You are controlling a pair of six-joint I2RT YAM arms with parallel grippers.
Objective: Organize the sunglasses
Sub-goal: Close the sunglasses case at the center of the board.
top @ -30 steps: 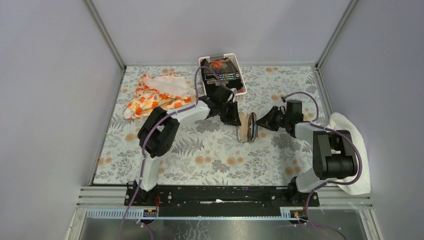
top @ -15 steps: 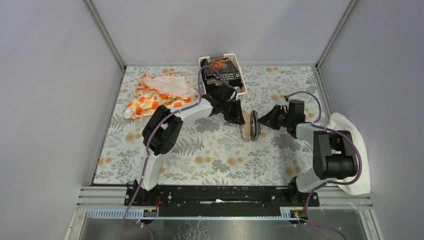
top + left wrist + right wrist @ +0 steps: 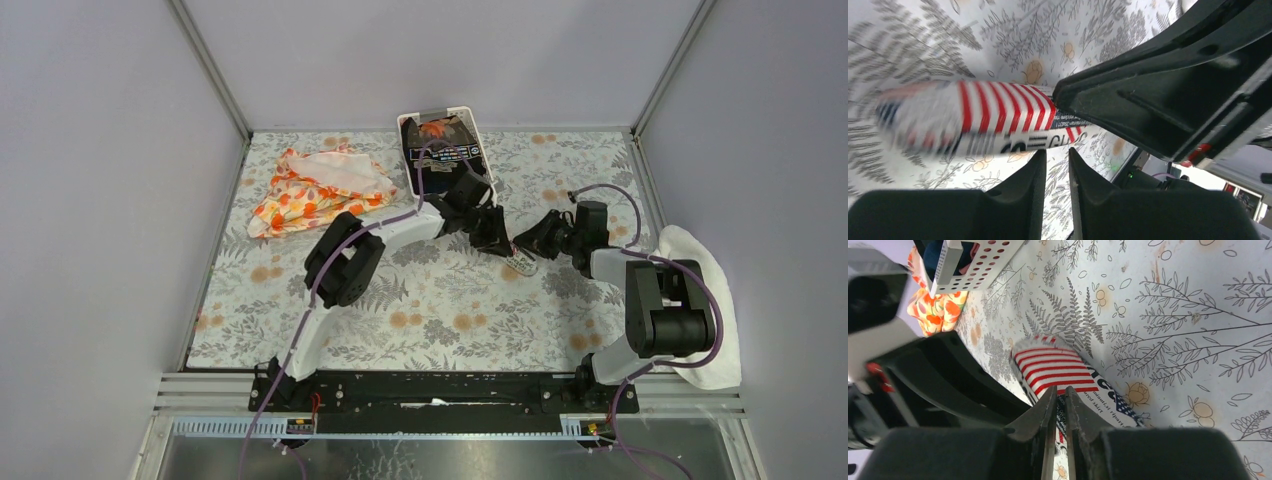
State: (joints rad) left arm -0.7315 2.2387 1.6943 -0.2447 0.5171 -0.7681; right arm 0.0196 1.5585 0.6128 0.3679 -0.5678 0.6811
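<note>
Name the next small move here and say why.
Probably open the left gripper and close it on the striped case: its jaws stand almost shut with nothing between them, while the case is held up off the table in the right gripper.

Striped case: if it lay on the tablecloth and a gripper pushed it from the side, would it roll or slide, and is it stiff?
The flag-striped case looks rounded along its length, so a sideways push would probably roll it. Its stripes run unwrinkled and its end looks domed, so it seems stiff, not floppy. The printed surface looks smooth, perhaps slippery.
</note>
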